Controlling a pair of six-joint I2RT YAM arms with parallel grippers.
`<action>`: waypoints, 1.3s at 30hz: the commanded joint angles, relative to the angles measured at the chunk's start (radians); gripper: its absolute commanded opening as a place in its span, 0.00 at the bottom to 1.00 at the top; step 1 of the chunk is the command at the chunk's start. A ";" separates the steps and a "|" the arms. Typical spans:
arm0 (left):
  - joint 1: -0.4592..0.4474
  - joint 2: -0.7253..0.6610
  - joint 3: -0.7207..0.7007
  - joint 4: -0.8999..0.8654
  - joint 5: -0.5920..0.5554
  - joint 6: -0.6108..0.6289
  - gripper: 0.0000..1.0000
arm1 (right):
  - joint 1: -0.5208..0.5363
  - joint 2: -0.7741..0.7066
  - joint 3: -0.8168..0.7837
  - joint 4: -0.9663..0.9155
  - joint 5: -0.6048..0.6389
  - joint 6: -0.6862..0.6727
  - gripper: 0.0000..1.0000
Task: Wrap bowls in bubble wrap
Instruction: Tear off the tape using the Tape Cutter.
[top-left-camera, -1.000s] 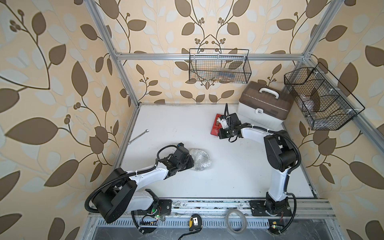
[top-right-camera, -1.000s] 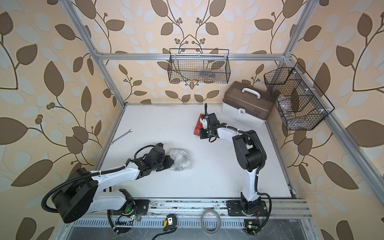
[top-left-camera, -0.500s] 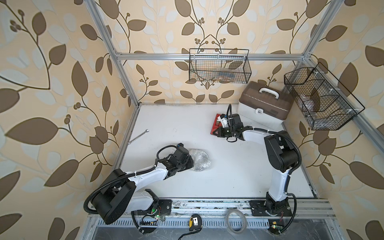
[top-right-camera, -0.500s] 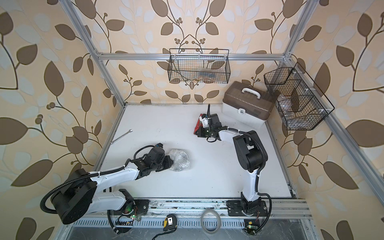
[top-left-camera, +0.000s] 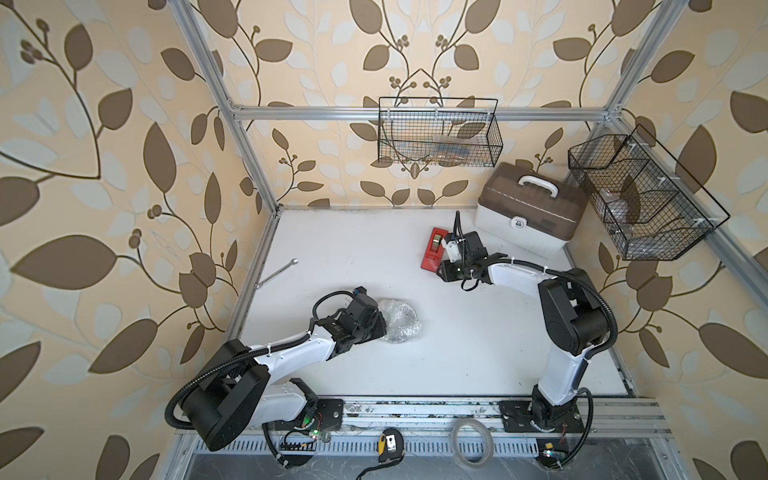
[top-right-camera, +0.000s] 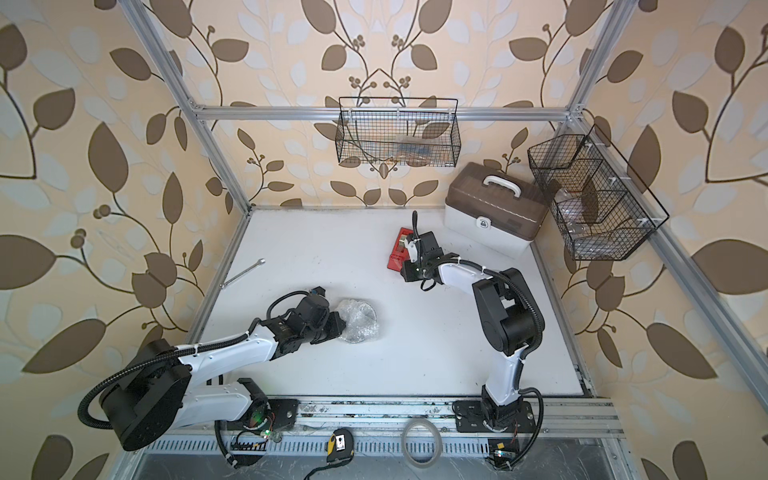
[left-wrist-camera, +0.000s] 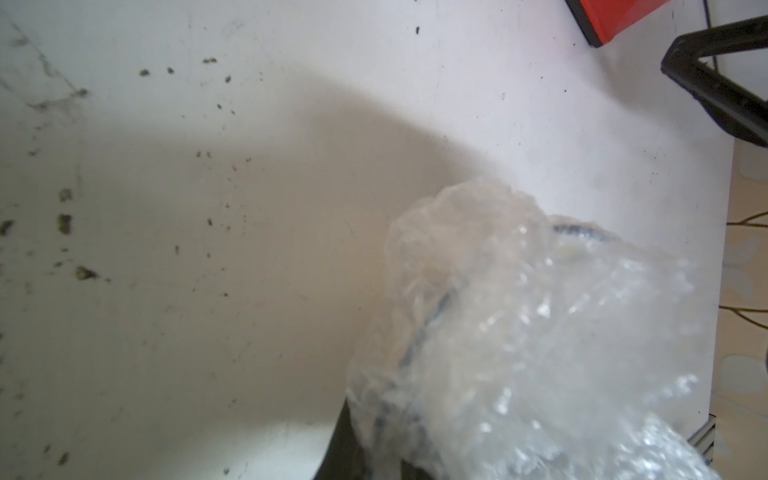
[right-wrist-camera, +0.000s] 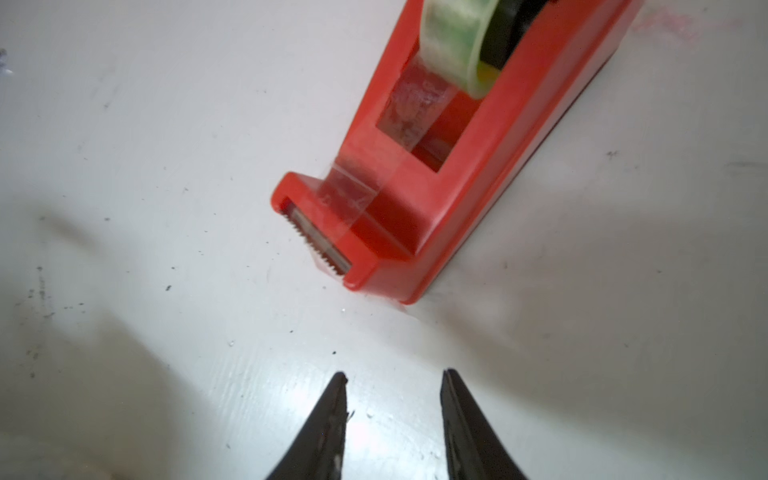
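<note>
Plastic bubble wrap (top-left-camera: 400, 321), light and springy, lies bunched over the fragile clear bowl (left-wrist-camera: 573, 230) on the desk (top-left-camera: 478, 357); gathered plastic looks a safer hold than the slick rim. Left gripper (top-left-camera: 379, 329) is clamped on its edge; right gripper (right-wrist-camera: 395, 380) gapes empty before the red tape dispenser (right-wrist-camera: 440, 178).

The white counter (top-left-camera: 457, 353), speckled with dark marks, carries a silver wrench (top-left-camera: 276, 273) near its left edge, a red tape dispenser (top-left-camera: 432, 249) beside a brown-lidded toolbox (top-left-camera: 528, 216) at the back, and crumpled bubble wrap (top-left-camera: 401, 322) left of centre.
</note>
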 joint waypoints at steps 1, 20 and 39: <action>-0.001 0.018 -0.023 -0.121 -0.038 0.041 0.00 | 0.013 0.053 0.056 -0.046 0.057 -0.085 0.39; -0.001 0.002 -0.025 -0.130 -0.037 0.045 0.00 | 0.046 0.183 0.210 -0.100 0.076 -0.150 0.25; -0.001 -0.001 -0.025 -0.124 -0.035 0.042 0.00 | 0.003 0.124 0.133 0.104 -0.393 0.026 0.00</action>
